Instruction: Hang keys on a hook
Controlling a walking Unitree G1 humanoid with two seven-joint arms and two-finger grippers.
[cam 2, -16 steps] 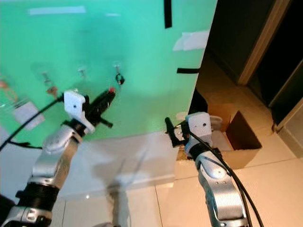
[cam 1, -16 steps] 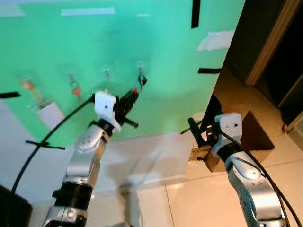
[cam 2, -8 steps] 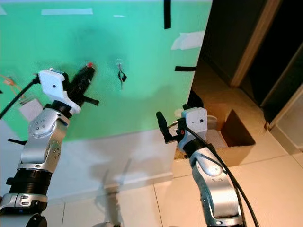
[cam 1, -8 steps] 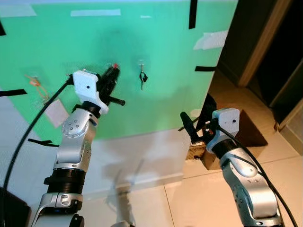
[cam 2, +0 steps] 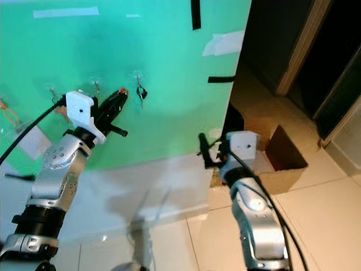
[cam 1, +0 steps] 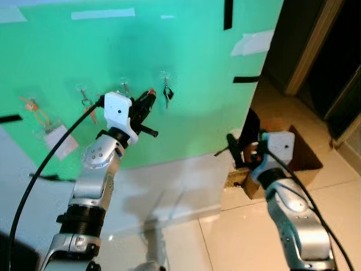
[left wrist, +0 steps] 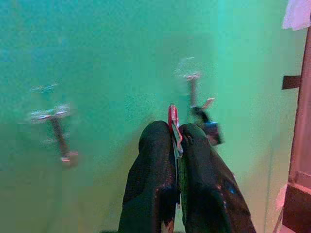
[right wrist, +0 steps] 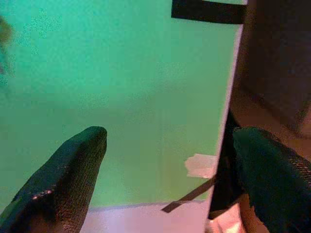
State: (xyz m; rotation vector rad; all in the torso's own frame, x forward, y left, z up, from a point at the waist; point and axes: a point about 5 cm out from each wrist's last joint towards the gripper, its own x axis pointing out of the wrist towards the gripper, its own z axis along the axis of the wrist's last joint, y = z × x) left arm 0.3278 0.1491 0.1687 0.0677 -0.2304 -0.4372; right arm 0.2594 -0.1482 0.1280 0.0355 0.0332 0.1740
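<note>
Against the green wall panel [cam 1: 192, 73], left gripper [cam 1: 148, 100] is raised, fingers pinched flat on a red-tipped key [left wrist: 173, 121] that sticks out a little past the fingertips. Key's long axis runs along the fingers, pointing at the wall. From the head views, the tip sits between two clear hooks: an empty hook [cam 1: 124, 86] just to the robot's left of it and slightly higher, and an occupied hook [cam 1: 166, 79] to its right, already carrying a dark key [cam 1: 167, 93]. Left wrist view agrees: the occupied hook with its dark key hangs just beside the fingertips, while another hook [left wrist: 54, 127] lies well apart on the other side. Judgement: the empty hook is the target, so the next move needs a small shift left and up, then forward to the wall. Right gripper [cam 1: 240, 153] is held low near the panel's edge by a cardboard box [cam 1: 293, 155], fingers [right wrist: 73, 170] spread wide, holding nothing; left arm is clearly the nearer one.
</note>
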